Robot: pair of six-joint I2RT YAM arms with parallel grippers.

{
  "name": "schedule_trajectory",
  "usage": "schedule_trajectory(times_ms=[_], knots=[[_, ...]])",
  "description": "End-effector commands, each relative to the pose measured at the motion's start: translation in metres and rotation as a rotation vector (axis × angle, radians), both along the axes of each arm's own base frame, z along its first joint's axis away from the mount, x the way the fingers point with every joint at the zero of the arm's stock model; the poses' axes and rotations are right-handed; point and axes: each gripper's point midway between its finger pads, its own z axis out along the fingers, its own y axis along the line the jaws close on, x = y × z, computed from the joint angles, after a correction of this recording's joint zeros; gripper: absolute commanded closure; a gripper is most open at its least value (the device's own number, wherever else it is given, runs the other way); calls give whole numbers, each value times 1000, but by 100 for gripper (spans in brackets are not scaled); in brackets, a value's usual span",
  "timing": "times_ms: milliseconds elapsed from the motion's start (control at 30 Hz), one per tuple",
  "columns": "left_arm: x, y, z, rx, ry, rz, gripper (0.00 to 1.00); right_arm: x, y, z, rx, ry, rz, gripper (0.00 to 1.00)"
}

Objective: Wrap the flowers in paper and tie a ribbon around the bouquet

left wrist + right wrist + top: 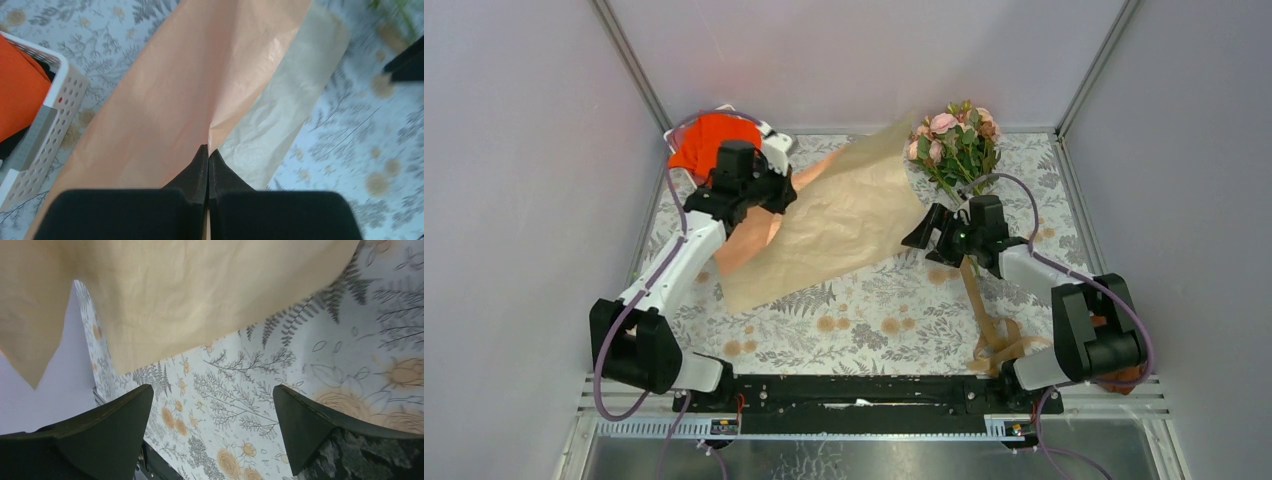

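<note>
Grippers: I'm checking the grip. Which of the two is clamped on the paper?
The left gripper: its jaws are pinched shut on the paper. The right gripper stands wide open, holding nothing.

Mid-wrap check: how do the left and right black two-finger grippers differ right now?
The left gripper is shut on the peach-orange and kraft-brown paper sheet; the right gripper stands wide open, holding nothing. The left gripper is beside the white perforated basket; the right gripper is by the pink roses, near their stems, at the sheet's other side. Both are black and above the floral table cover.
</note>
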Motion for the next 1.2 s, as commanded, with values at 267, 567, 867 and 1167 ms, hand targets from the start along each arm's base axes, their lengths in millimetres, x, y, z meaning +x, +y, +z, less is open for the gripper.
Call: schedule_trajectory(times_ms=[267, 567, 867, 1167], knots=[[30, 52, 67, -515, 93, 220, 100, 57, 6, -30, -27, -12, -120, 0], [65, 129, 3, -590, 205, 386, 100, 151, 32, -45, 31, -13, -84, 1], [74, 159, -25, -506, 199, 380, 100, 207, 72, -70, 176, 98, -85, 5], [75, 158, -30, -490, 195, 348, 100, 151, 105, -96, 127, 179, 67, 7]])
